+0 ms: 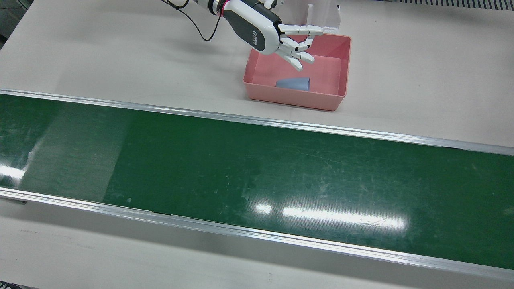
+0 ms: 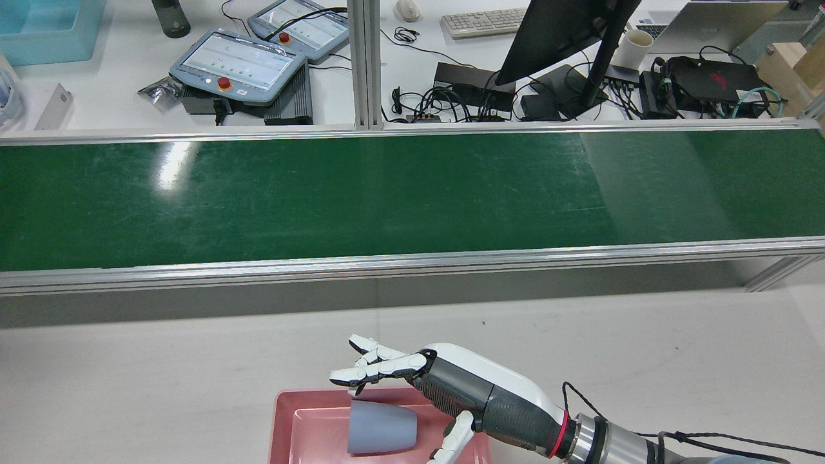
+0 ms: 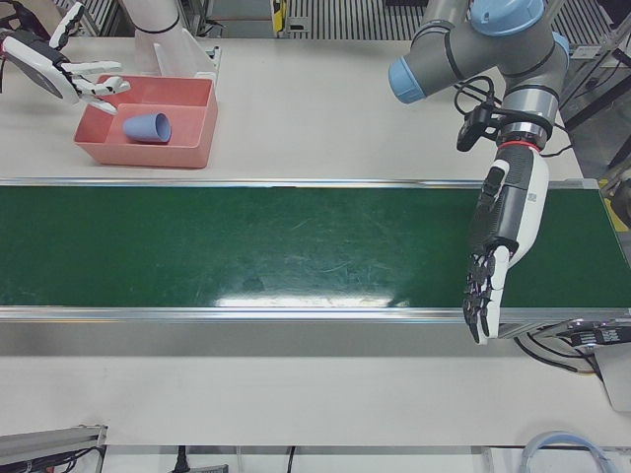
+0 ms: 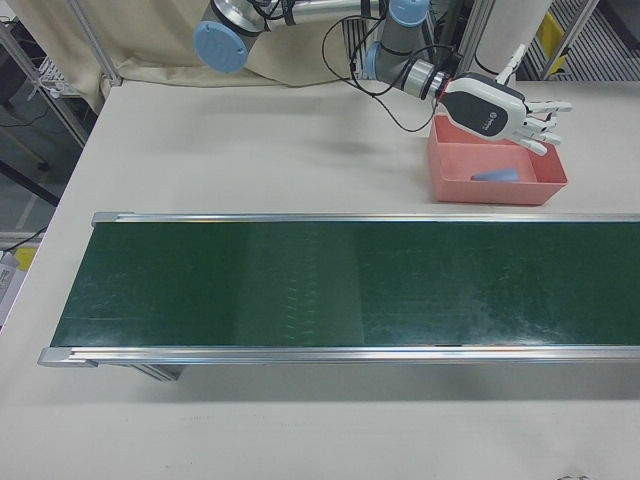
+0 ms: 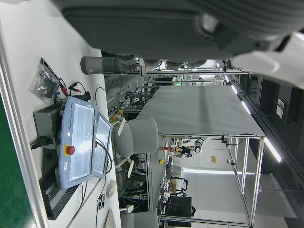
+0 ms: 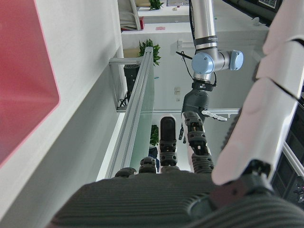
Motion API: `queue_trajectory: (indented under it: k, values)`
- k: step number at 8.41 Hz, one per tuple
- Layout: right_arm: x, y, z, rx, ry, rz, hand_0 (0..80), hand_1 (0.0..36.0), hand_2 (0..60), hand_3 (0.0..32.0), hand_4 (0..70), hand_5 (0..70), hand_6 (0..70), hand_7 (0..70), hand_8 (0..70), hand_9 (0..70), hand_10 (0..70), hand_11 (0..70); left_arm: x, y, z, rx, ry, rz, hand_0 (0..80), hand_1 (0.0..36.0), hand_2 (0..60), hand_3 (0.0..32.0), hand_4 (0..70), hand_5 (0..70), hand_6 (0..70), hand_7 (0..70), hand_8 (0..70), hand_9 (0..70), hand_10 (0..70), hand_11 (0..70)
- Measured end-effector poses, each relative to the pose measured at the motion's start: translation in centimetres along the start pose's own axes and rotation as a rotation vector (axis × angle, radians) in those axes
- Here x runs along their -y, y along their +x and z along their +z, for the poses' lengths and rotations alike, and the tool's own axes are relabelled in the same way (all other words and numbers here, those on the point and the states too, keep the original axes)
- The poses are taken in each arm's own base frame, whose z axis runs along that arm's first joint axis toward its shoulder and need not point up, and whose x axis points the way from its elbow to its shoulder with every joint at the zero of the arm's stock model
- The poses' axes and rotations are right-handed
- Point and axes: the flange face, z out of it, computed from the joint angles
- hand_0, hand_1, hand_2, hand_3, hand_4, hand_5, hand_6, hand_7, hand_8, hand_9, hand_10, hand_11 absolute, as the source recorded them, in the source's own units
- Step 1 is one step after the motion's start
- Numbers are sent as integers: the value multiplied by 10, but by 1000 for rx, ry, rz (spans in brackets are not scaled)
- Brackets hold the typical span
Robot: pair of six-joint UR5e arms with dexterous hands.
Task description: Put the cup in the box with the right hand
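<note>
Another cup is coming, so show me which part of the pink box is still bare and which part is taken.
The cup lies on its side by the pink box's belt-side wall, toward the right arm's end. The floor beyond it, toward the opposite end wall and the wall away from the belt, is bare. The open right hand crowds the corner above the cup.

The cup (image 1: 293, 84) is lying in the box (image 1: 344, 66), seemingly on its side; the belt (image 1: 257, 176) is running beyond it.
</note>
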Motion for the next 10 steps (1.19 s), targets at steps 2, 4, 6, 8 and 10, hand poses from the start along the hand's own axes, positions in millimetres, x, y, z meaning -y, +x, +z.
queue_trajectory:
  k: [2, 4, 6, 8, 10]
  values:
    - [-4, -24, 2, 44, -11, -2, 529, 221, 239, 0, 137, 59, 155, 700, 21, 154, 0, 0, 0, 0, 0, 0, 0, 0, 0, 0, 0, 0, 0, 0, 0, 0, 0, 0, 0, 0]
    - [-10, -119, -3, 214, -30, -53, 527, 307, 600, 0, 189, 80, 229, 700, 102, 296, 0, 24, 0, 0, 0, 0, 0, 0, 0, 0, 0, 0, 0, 0, 0, 0, 0, 0, 0, 0]
    - [17, -234, -34, 410, 29, -118, 534, 305, 556, 0, 217, 78, 227, 700, 94, 285, 0, 26, 0, 0, 0, -1, 0, 0, 0, 0, 0, 0, 0, 0, 0, 0, 0, 0, 0, 0]
    - [79, -324, -88, 538, 178, -190, 569, 273, 348, 0, 226, 68, 140, 673, 18, 127, 0, 0, 0, 0, 0, -1, 0, 0, 0, 0, 0, 0, 0, 0, 0, 0, 0, 0, 0, 0]
    - [149, -387, -159, 601, 378, -273, 591, 359, 600, 0, 152, 84, 67, 256, 3, 37, 0, 0, 0, 0, 0, -1, -1, 0, 0, 0, 0, 0, 0, 0, 0, 0, 0, 0, 0, 0]
